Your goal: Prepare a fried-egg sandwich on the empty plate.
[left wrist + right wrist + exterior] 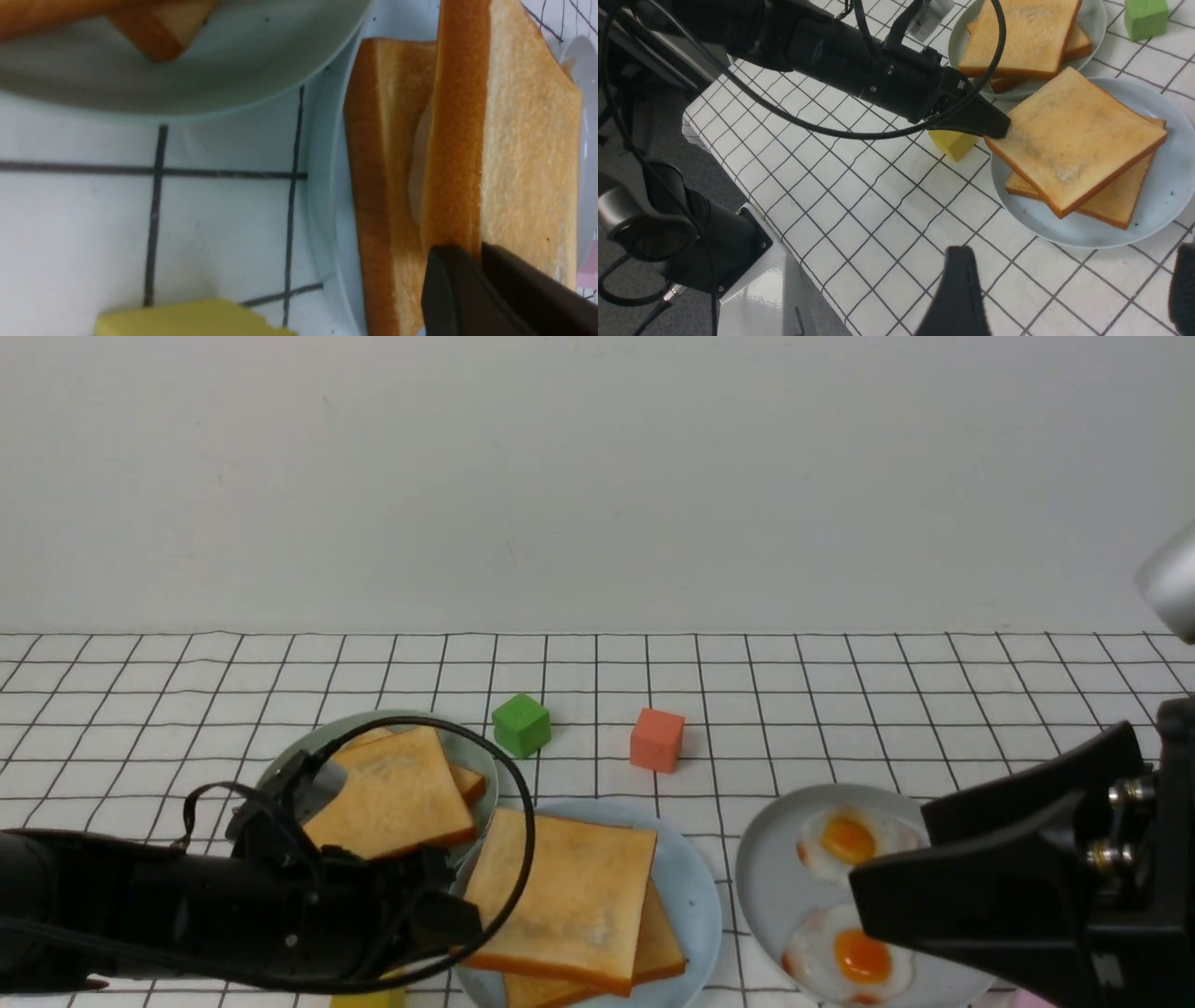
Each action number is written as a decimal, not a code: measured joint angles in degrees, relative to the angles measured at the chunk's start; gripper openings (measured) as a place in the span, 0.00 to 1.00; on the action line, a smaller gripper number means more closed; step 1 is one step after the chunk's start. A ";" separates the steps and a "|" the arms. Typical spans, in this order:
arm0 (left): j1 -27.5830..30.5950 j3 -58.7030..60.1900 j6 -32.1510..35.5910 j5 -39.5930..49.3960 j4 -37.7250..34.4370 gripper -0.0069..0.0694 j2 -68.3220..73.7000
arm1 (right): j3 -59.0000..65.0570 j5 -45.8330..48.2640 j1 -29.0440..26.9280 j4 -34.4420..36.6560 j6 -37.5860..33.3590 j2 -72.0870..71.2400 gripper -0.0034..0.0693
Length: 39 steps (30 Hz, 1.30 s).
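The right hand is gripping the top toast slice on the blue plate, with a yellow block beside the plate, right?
No, the left hand grips the top toast slice on the blue plate; the right wrist view shows it. The yellow block is beside the plate as you said.

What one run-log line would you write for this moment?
left gripper: shut on top toast | top toast: tilted over egg and bottom toast, blue plate | right gripper: open | grey plate: two eggs

Three plates (693, 896), four toast slices (560, 887)
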 joint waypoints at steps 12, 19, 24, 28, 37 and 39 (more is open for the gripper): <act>0.00 -1.45 0.05 1.99 -0.15 0.38 2.38 | 0.00 1.95 0.00 0.00 0.00 0.00 0.83; 0.00 -1.51 0.03 1.60 2.92 0.79 1.93 | 0.00 2.26 0.00 0.00 0.00 0.00 0.81; 0.00 -1.97 -6.43 -3.35 13.34 0.96 -3.61 | 0.00 3.25 0.00 -1.07 1.39 0.00 0.59; 0.05 -4.47 -21.87 -4.01 28.85 0.93 -10.39 | 0.00 6.62 0.00 -7.29 6.51 0.00 0.23; 0.05 -18.42 -46.94 12.58 57.63 0.54 -24.26 | 0.35 8.76 0.00 -32.99 28.59 -2.10 0.03; 0.05 -20.22 -50.79 15.79 61.16 0.33 -29.12 | 1.45 7.53 0.00 -39.74 34.53 -4.69 0.03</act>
